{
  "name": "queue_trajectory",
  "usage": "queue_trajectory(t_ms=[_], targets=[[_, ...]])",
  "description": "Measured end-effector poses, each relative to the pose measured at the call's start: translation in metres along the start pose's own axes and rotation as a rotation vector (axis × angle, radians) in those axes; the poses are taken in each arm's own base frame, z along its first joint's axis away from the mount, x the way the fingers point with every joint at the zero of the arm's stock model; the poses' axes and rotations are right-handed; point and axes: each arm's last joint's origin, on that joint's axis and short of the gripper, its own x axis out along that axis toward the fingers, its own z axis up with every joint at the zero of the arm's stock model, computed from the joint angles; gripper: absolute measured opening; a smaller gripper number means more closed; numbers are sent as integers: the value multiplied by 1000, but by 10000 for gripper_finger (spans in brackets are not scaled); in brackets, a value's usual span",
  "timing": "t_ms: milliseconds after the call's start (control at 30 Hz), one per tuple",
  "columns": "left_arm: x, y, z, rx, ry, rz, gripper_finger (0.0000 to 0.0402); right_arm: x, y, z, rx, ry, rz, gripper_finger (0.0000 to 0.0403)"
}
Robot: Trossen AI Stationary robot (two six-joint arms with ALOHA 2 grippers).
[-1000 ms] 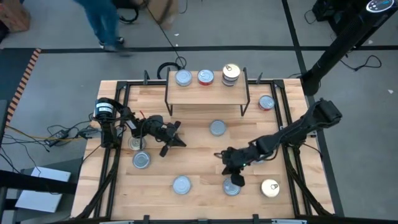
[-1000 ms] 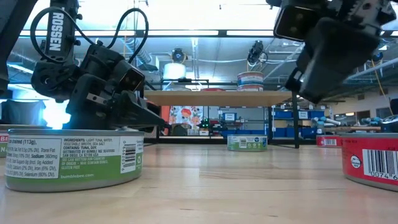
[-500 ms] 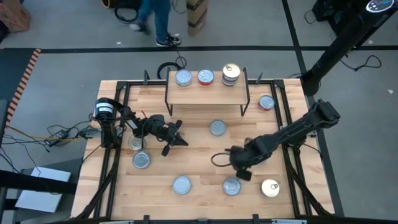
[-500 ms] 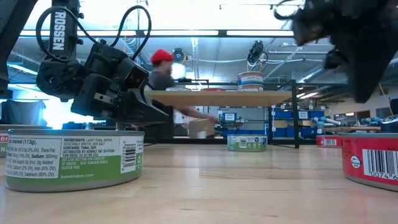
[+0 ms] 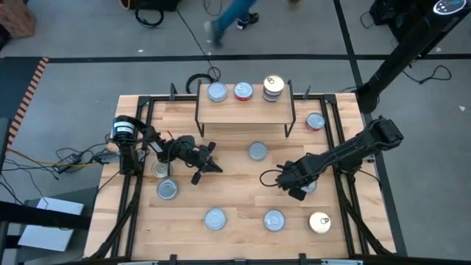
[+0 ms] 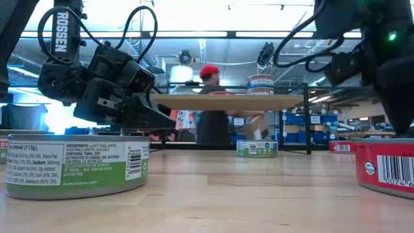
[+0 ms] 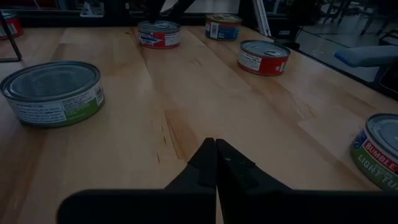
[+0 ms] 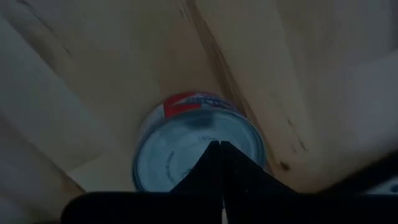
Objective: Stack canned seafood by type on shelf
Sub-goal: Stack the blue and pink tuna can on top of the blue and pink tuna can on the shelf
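Observation:
The shelf point(image 5: 243, 112) stands at the table's far middle. It carries a silver-topped tin point(image 5: 217, 92), a red tin point(image 5: 243, 91) and a small stack point(image 5: 273, 87). Several more tins of canned seafood lie loose on the table. My right gripper point(image 5: 298, 191) is shut and points down over a silver-topped, red-labelled tin point(image 8: 186, 155) at the right middle. My left gripper point(image 7: 216, 144) is shut, nearly level and just above bare wood at the left middle point(image 5: 210, 160), with two tins point(image 5: 168, 189) close behind it. My right gripper's shut fingertips point(image 8: 214, 152) point down over the top of the red-labelled tin point(image 8: 180, 162), which stands flat on the table. I cannot tell whether they touch it.
Loose tins: one in front of the shelf point(image 5: 257, 152), a red one to its right point(image 5: 315, 121), and silver point(image 5: 215, 218), silver point(image 5: 274, 219) and gold point(image 5: 319, 222) along the near edge. Black rails point(image 5: 140, 147) frame the table. A person walks past beyond the far edge.
My right gripper has left the silver tin at the near edge and gone toward the far right. It has tipped from a slant to point almost straight down. Its fingers stay shut. My left gripper has kept still. A person has crossed behind the table.

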Motion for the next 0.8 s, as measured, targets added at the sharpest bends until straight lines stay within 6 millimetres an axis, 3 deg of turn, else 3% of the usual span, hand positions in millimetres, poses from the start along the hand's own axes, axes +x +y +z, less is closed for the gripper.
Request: queue_trajectory(t_ms=[200,467,633,800], targets=[[0,1,0,-1,3,20,1,7,2,12,-24,-69,89,2],[0,1,0,-1,5,30,1,1,14,36,-96,-296,248,2],[0,1,0,-1,5,31,1,-17,19,45,-159,-358,280,2],[0,1,0,-1,6,31,1,-38,14,41,-166,-280,215,2]])
